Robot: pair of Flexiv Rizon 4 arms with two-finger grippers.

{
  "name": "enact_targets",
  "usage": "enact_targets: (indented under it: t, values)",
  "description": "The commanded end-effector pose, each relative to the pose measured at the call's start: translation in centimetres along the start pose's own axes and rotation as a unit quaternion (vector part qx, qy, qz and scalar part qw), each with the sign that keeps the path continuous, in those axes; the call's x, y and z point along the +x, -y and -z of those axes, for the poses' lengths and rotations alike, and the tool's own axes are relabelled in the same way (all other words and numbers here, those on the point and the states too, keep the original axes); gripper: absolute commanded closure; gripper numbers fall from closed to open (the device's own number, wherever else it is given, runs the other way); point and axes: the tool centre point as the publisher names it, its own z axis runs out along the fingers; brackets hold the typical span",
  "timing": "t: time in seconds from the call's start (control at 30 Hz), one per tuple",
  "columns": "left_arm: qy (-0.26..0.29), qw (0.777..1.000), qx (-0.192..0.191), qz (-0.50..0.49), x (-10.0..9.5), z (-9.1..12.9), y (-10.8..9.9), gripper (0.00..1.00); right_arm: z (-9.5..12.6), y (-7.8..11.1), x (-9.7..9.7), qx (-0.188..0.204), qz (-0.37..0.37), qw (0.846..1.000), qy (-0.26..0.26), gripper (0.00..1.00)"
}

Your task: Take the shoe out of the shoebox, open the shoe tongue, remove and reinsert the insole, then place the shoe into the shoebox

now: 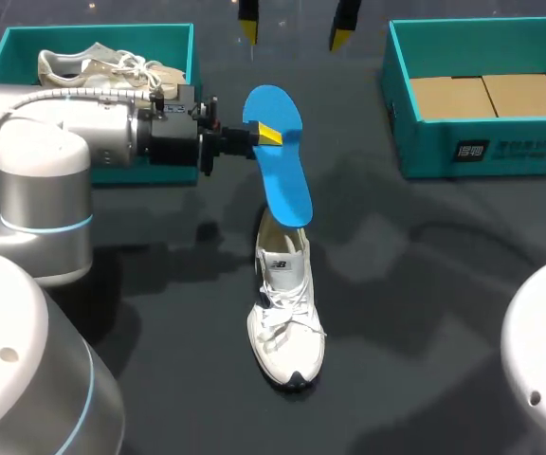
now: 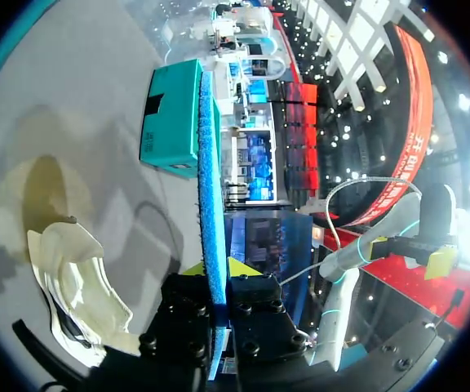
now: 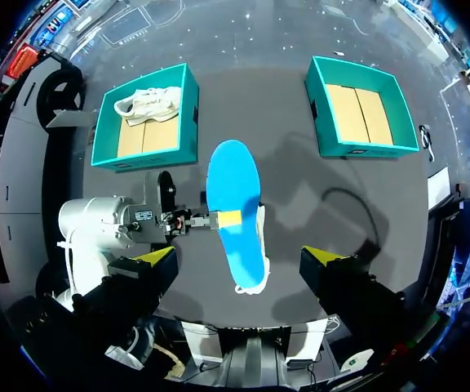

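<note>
My left gripper (image 1: 265, 134) is shut on a blue insole (image 1: 278, 161) and holds it in the air, its lower end just over the heel opening of a white shoe (image 1: 287, 308) that stands upright on the dark table. The left wrist view shows the insole (image 2: 210, 180) edge-on between the yellow tips of the left gripper (image 2: 219, 268), with the shoe (image 2: 76, 282) below it. My right gripper (image 3: 240, 260) hangs open high above the table, looking straight down on the insole (image 3: 232, 196) and the shoe (image 3: 260, 233). Its two tips also show in the head view (image 1: 295, 31).
A teal shoebox (image 1: 8, 52) at the back left holds a second white shoe (image 1: 102, 66). Another teal shoebox (image 1: 401, 104) at the back right has only brown cardboard in it. From above, the left box (image 3: 108, 122) and the right box (image 3: 321, 122) flank the insole.
</note>
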Motion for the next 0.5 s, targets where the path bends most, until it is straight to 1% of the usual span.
enact_targets:
  t: [0.03,0.5]
  values:
    - [0.001,1.0,0.0,0.0,-0.02,-0.04,-0.06,1.0,0.09,0.15,0.43,-0.001,0.001,1.0,0.008,0.0]
    - [0.001,1.0,0.0,0.0,-0.02,-0.04,-0.06,1.0,0.02,0.42,0.82,0.004,0.001,1.0,0.017,0.0]
